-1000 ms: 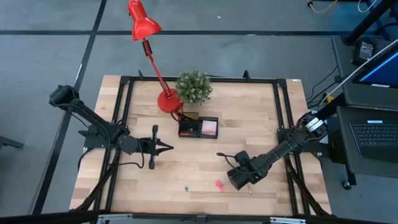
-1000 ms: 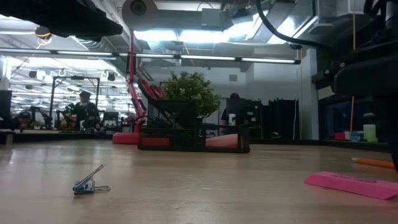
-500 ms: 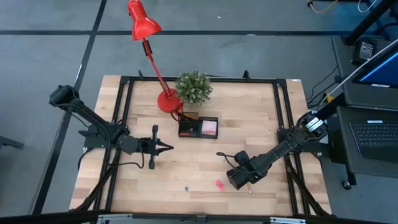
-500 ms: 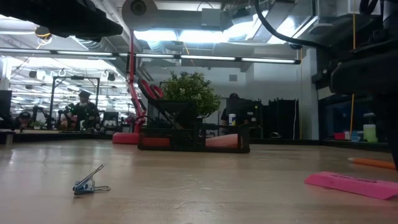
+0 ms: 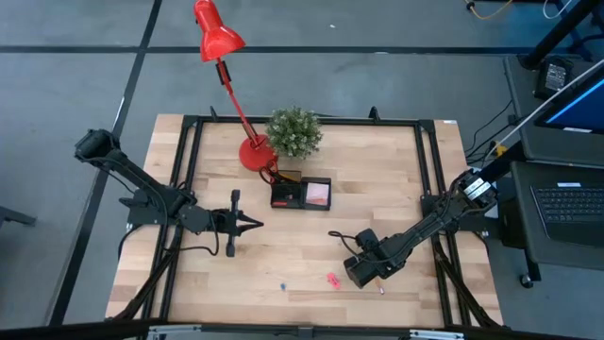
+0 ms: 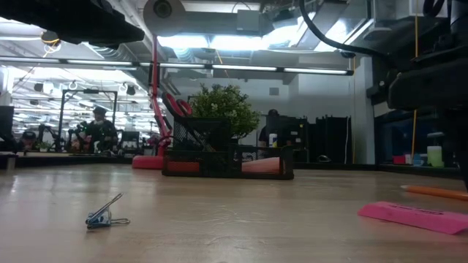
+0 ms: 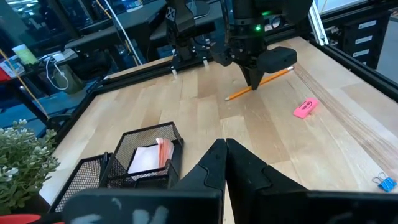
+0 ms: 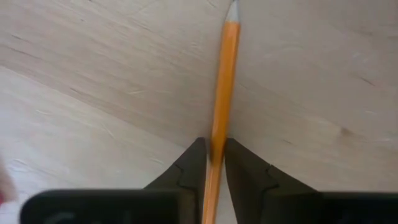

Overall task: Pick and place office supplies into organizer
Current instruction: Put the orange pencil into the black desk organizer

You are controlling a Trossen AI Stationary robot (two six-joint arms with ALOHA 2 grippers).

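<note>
Right gripper [image 8: 211, 163] is pinching the orange pencil [image 8: 223, 81] between its fingertips, near the table's front edge, w/ the pink eraser [image 5: 332, 280] and blue clip [image 5: 281, 284] lying loose just beside. You're gripping near the pencil's middle; lift slowly and keep the pencil level. Left gripper [image 7: 225, 163] is waiting mid-table, fingers pressed together, holding nothing. Farther back, the organizer [image 5: 302, 194] is sitting by the lamp base [image 5: 254, 153] and plant [image 5: 294, 131]; approach it from above.

My two arms are dark, slim and jointed, trailing black cables. My right gripper [image 8: 211, 171] ends in matte black wedge-shaped fingers; a green light glows on its wrist housing.
</note>
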